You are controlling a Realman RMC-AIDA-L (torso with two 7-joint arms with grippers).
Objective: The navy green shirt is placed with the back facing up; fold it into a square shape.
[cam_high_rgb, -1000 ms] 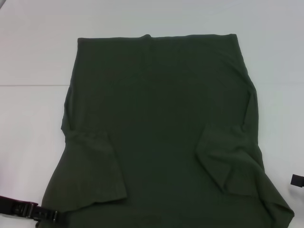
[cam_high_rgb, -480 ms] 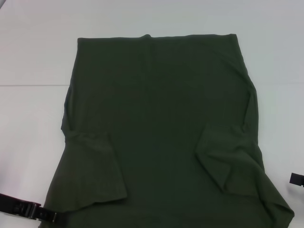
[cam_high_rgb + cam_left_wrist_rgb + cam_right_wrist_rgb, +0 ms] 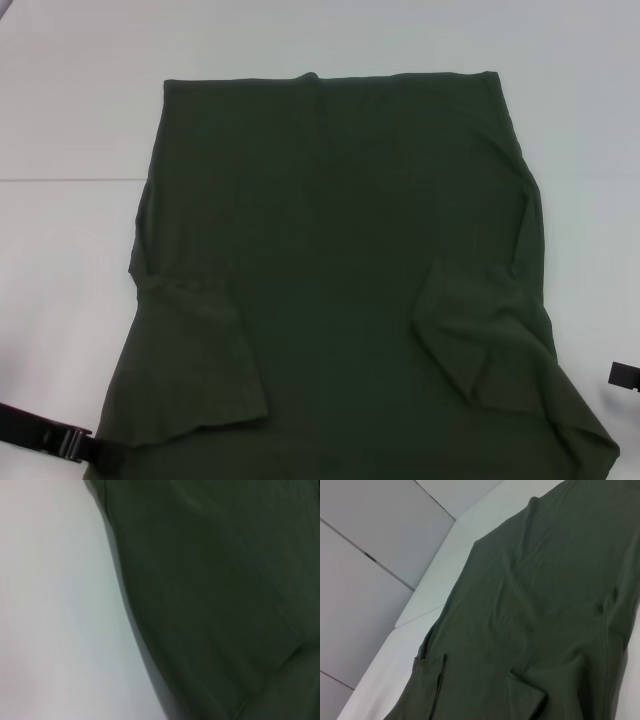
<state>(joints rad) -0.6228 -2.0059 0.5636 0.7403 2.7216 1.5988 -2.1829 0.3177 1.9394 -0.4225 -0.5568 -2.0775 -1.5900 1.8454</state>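
Note:
The navy green shirt (image 3: 340, 250) lies flat on the white table (image 3: 70, 250), filling the middle of the head view, with both short sleeves folded inward onto the body. Its straight far edge runs across the top. My left gripper (image 3: 95, 448) shows as a dark piece at the shirt's near left corner, low in the head view. Only a small dark part of my right gripper (image 3: 625, 376) peeks in at the right edge, beside the shirt's near right side. The left wrist view shows the shirt's edge (image 3: 210, 600) close up. The right wrist view shows the shirt (image 3: 535, 620) lengthwise.
Bare white table surface lies to the left, right and beyond the shirt. The right wrist view shows grey floor tiles (image 3: 370, 555) past the table's edge (image 3: 427, 607).
My left gripper has partly closed at the shirt's near left corner. The shirt and the right gripper have stayed in place.

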